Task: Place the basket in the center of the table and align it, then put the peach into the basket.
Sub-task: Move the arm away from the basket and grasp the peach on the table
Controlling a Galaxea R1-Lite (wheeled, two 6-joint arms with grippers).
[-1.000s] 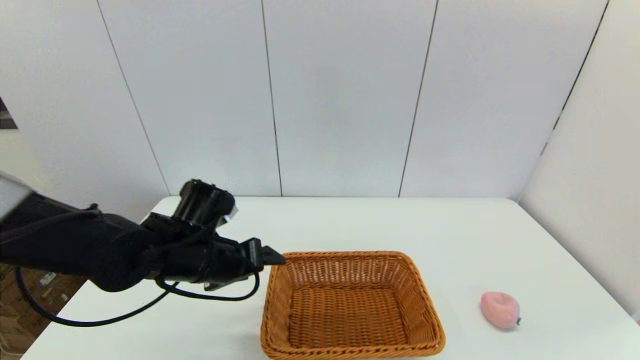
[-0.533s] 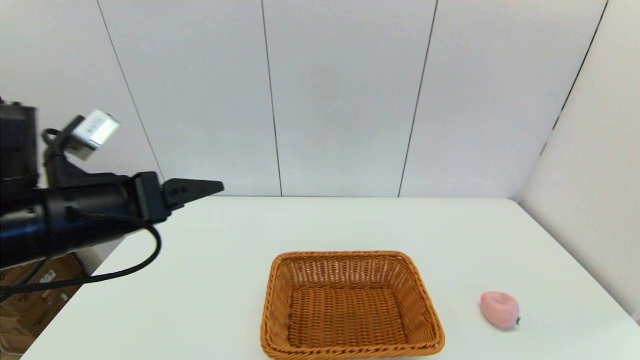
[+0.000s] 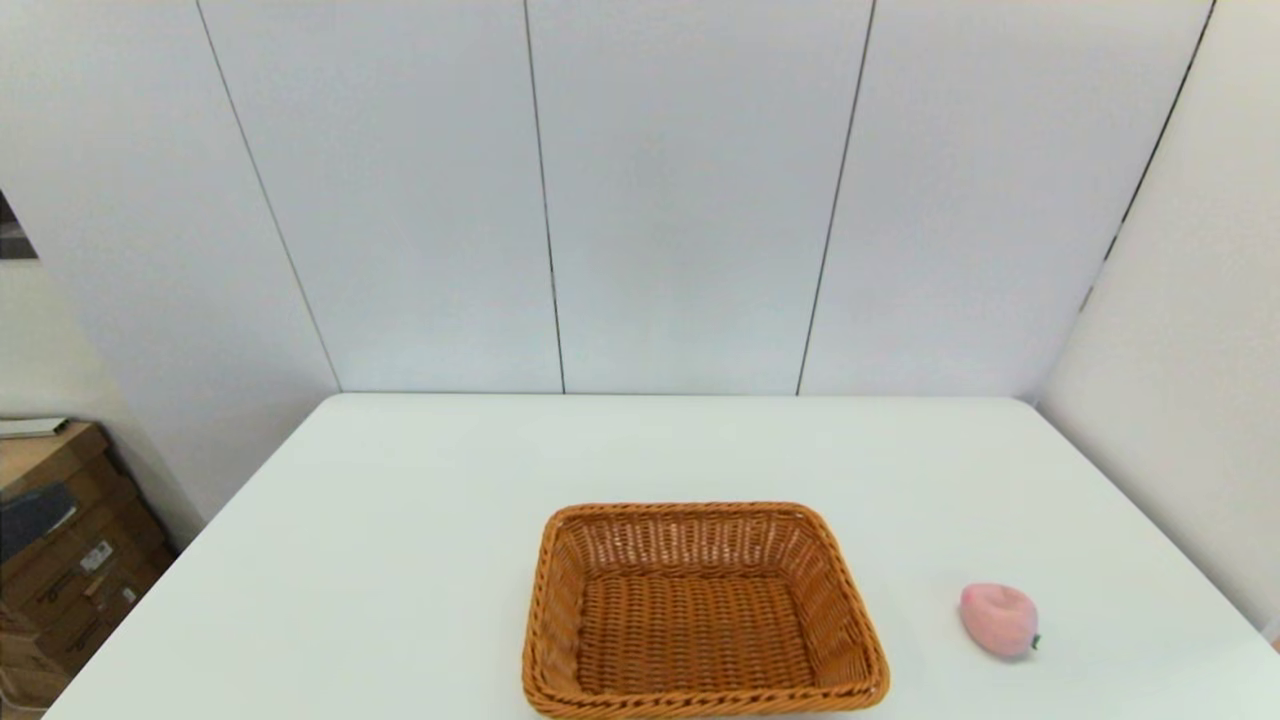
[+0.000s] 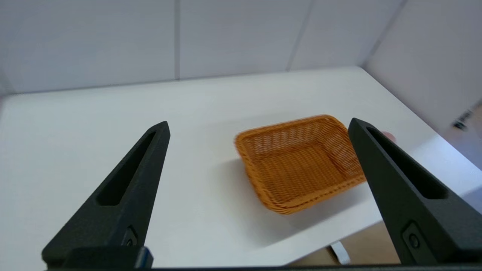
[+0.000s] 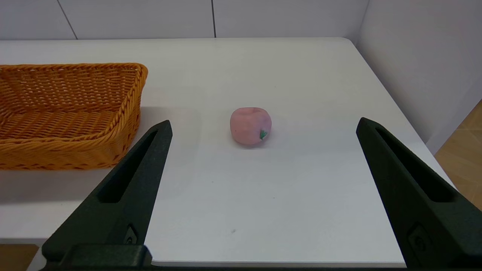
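- Basket (image 3: 705, 612) of orange-brown wicker is sitting on the white table (image 3: 400, 560), close to the tabletop's near edge and about midway between its left and right edges; its long sides are lying parallel to that near edge.
- Nothing is being carried inside the basket; its woven floor is being shown bare in the head view, and its braided rim is running unbroken around all four sloping walls.
- Peach (image 3: 999, 620) is lying on the tabletop to the right of the basket, well apart from it, nearer the table's right edge and near edge than the far edge.
- In the right wrist view the peach (image 5: 250, 125) is being seen with its dimple turned upward and a small green leaf mark facing the camera, while the basket (image 5: 71, 113) is showing beside it with a strip of bare tabletop (image 5: 263, 195) between them.
- Right gripper (image 5: 263, 126) is being held off the near edge of the table, low and pointed across the tabletop at the peach; its two black fingers (image 5: 124, 195) are spread wide apart and nothing is being gripped.
- Left gripper (image 4: 258, 126) is being held above and to the left of the tabletop (image 4: 75, 124), away from the basket (image 4: 299, 162), which is being framed between its fingers (image 4: 124, 199); these too are spread wide with nothing between them.
- Neither arm is being shown in the head view.
- Cardboard boxes (image 3: 60, 560) are standing on the floor beyond the table's left edge.
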